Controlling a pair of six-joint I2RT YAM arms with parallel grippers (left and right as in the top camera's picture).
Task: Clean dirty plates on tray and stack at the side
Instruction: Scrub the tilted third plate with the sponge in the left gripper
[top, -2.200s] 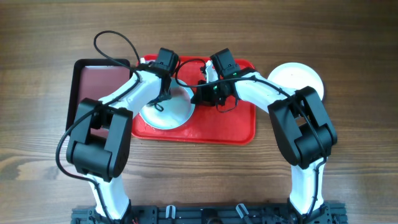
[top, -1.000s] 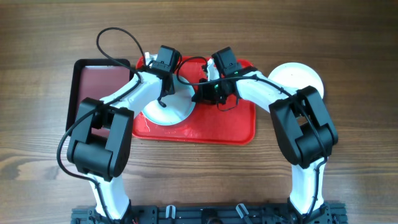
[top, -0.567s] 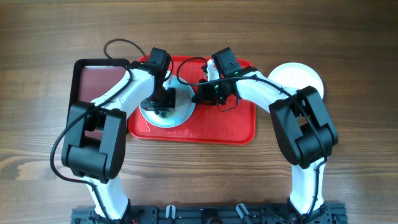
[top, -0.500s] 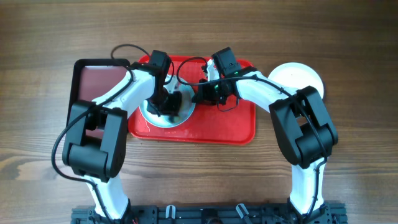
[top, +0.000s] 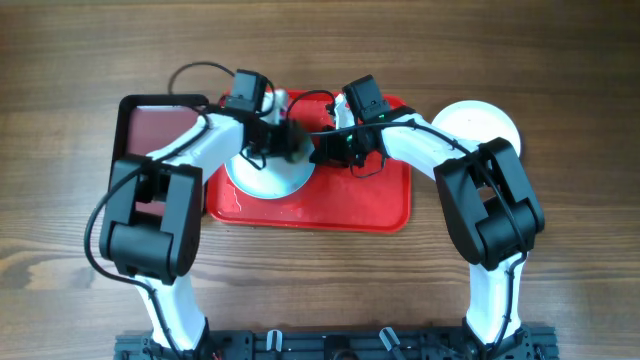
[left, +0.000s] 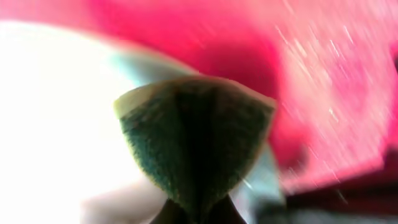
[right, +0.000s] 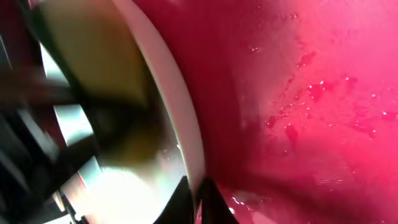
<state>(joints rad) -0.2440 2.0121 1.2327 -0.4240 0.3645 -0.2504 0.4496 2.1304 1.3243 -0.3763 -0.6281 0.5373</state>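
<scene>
Red tray (top: 370, 205) sits mid-table, a plate (top: 262, 182) on its left half and a second plate (top: 482, 120) beside its right end. The right gripper (top: 320, 152) is pinched tight on the first plate's rim, and the left gripper (top: 283, 140) is clamped on a green sponge (left: 193, 143) over it.

The table (top: 560, 60) is brown wood with visible grain and a matt finish. The tray (top: 370, 200) is glossy red plastic, speckled with wet-looking droplets, and the plate (top: 260, 183) is smooth, pale and shiny. The sponge (left: 193, 143) has a rough, fibrous dark green face.
</scene>
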